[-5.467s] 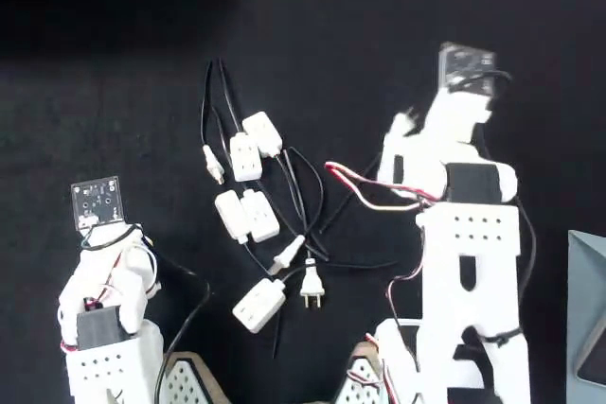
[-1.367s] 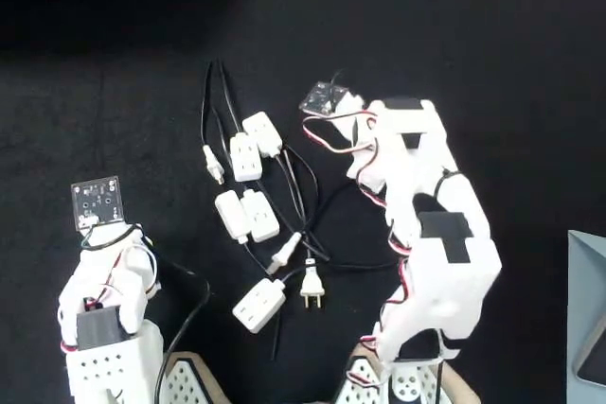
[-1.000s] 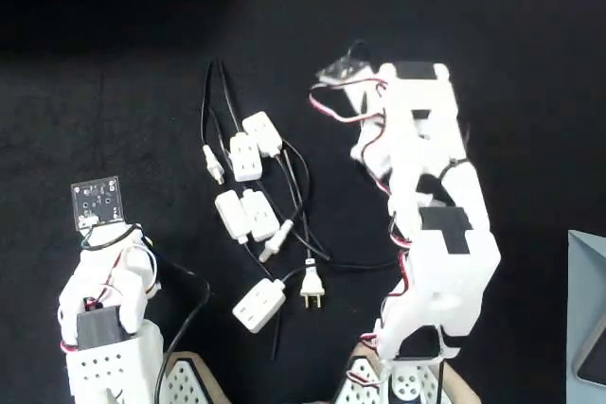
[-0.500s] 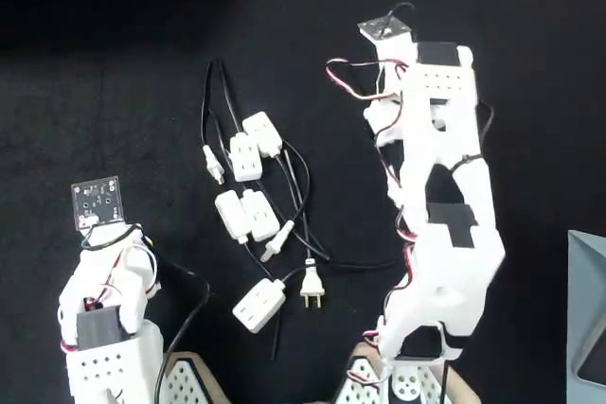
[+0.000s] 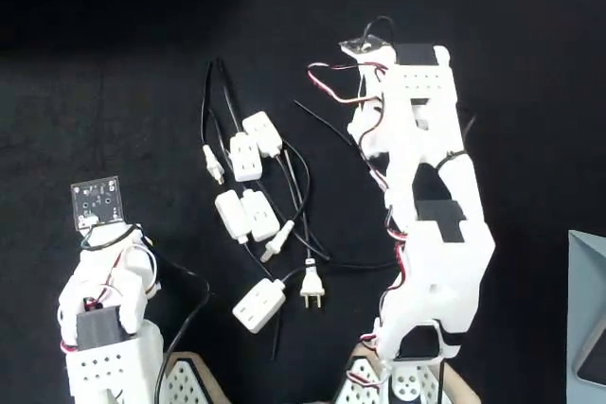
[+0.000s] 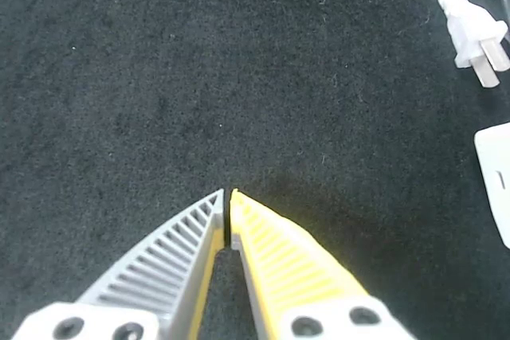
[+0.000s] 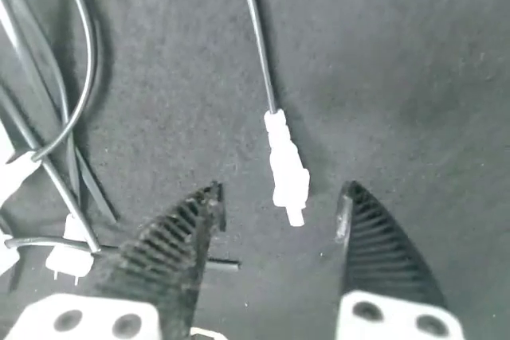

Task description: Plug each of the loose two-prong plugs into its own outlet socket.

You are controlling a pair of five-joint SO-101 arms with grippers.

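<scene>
By the left end of the near edge of the worktop [image 5: 114, 73], the left gripper [image 6: 229, 197] was seen closed on nothing. Mid-worktop, white outlet sockets [image 5: 246, 215] and three loose two-prong plugs [image 5: 275, 241] were spread among black cords [image 5: 295, 177]. Farther right, about midway between the near and far edges, the right gripper [image 7: 275, 197] was held open, a fourth plug [image 7: 288, 173] lying between its fingers, touched by neither.

White arms [image 5: 431, 243] with red wires [image 5: 327, 66]; ribbed grey-and-yellow left gripper [image 6: 226, 194].
</scene>
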